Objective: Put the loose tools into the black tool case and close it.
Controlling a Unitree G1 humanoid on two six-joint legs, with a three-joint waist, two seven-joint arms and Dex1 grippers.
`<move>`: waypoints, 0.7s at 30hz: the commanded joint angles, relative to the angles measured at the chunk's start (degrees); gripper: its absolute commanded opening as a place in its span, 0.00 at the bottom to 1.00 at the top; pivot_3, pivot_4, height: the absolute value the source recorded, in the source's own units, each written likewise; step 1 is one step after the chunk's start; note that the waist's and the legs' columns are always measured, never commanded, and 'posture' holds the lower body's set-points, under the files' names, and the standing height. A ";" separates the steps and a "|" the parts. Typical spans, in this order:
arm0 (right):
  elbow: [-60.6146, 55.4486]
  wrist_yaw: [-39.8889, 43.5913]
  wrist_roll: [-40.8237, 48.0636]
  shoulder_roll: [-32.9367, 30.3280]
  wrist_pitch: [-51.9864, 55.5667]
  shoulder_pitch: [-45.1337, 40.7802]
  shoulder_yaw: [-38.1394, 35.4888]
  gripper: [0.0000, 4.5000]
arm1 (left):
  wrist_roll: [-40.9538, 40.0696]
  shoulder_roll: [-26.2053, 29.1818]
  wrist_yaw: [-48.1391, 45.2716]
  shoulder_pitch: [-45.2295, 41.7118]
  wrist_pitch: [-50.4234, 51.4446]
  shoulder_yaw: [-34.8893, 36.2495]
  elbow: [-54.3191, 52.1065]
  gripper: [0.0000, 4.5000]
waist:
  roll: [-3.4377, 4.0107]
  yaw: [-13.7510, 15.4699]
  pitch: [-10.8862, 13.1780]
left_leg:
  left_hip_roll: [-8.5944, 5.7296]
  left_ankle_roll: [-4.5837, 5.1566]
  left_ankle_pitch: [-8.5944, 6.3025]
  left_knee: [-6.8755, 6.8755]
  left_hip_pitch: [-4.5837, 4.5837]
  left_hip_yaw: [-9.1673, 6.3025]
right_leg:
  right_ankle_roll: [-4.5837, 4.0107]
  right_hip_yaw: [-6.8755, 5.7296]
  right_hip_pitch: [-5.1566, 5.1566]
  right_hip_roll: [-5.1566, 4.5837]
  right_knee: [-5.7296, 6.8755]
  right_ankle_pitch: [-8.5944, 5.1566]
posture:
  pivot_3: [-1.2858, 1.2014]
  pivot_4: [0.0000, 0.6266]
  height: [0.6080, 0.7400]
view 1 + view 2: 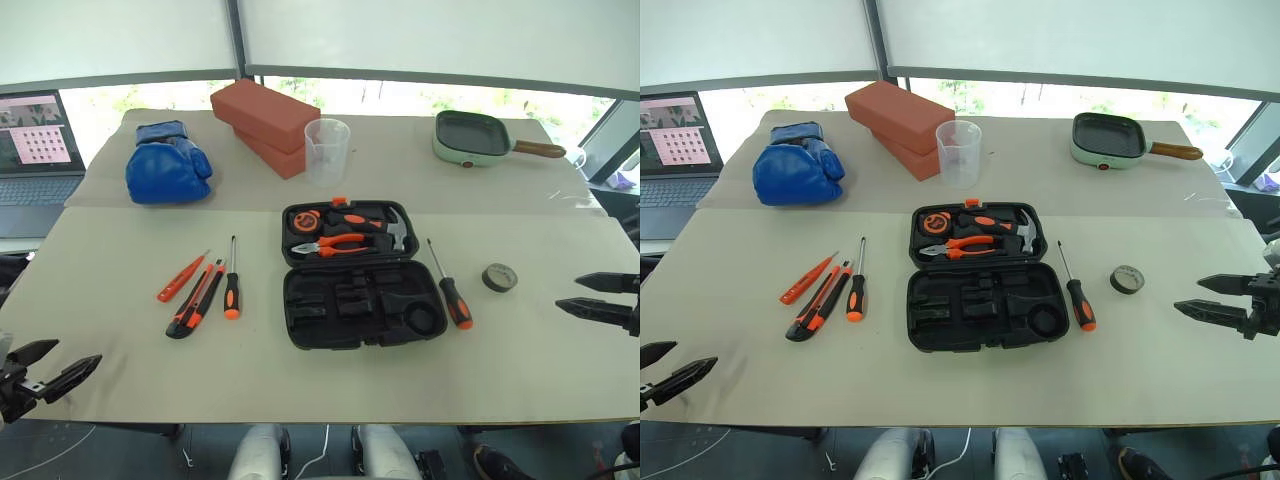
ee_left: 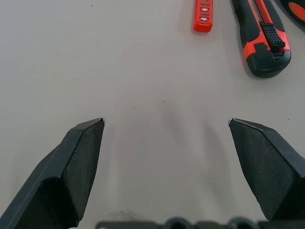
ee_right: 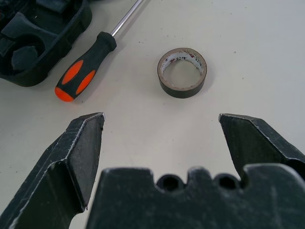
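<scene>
Left eye view: the black plastic hinged tool case (image 1: 360, 275) lies open at the middle of the pale grey table (image 1: 120, 380), its far half holding orange-handled pliers (image 1: 335, 246), a steel-headed hammer (image 1: 397, 230) and a small tape measure, its near half showing bare moulded slots. Left of the case, well apart from it, lie three loose tools: a thin all-orange pen-like tool (image 1: 182, 277) farthest left, then an orange-and-black utility knife (image 1: 190, 312), then a long-shafted screwdriver with a black-orange handle (image 1: 232, 283). Just right of the case lies a second black-orange screwdriver (image 1: 451, 288), and right of that a small roll of dark tape (image 1: 499, 277).

The left gripper (image 1: 45, 368) hovers at the near left edge of the table, fingers spread and empty. The right gripper (image 1: 598, 296) hangs at the right edge, also spread wide, gripping nothing, with the tape roll near it.

On the far table sit a blue boxing glove (image 1: 167, 163), two stacked red bricks (image 1: 265, 124), a clear plastic cup (image 1: 327, 150) and a pale green square pan (image 1: 473, 138).
</scene>
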 commanded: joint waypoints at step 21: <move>-50.07 -9.78 17.25 6.39 14.63 10.21 -9.37 0.99 | -12.26 3.66 31.24 -54.25 58.83 -23.66 -12.13 1.00 | 0.02 0.12 0.00 | -0.10 -0.17 0.11 0.01 -0.03 -0.31 | 0.07 0.00 0.07 0.23 0.27 0.07 | 0.52 0.24 0.99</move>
